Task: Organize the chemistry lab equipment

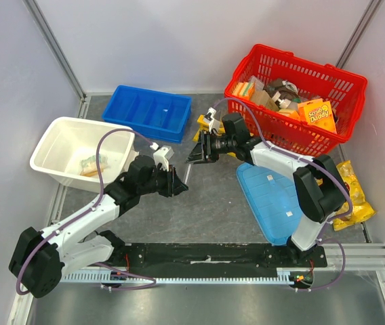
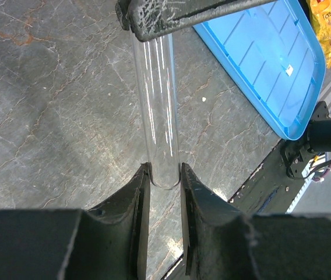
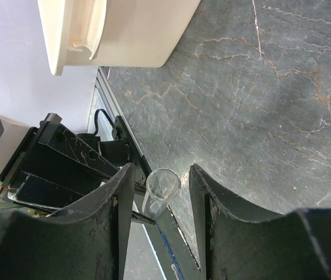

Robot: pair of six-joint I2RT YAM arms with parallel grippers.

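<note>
1. the left gripper point(image 2: 164, 172) is closed on the rounded bottom end of a thin clear tube point(image 2: 157, 111). it pinches only the very tip, and the tube is held in the air above the grey table point(image 2: 49, 105).
2. the right gripper point(image 3: 162, 172) straddles the tube's open mouth with its fingers parted. a gap shows on each side of the rim, so it holds nothing.
3. the yellow rack point(image 1: 202, 122) sits just behind the right gripper, mostly hidden by it. the white tub point(image 1: 57, 145) sits beside the left arm.
4. this looks like a hand-over between the arms. if the left fingers let go before the right fingers have closed, the tube would likely drop to the table, then roll or crack.
5. the left grip is on a curved, smooth end. a sideways push from one right finger arriving first could lever the tube out of that pinch.
6. the right fingers would close on the open rim, probably the weakest part. too hard a squeeze might chip it; whether the tube is glass or plastic cannot be told.
7. with both arms gripping, any mismatch in their motion could bend or snap the tube.
</note>
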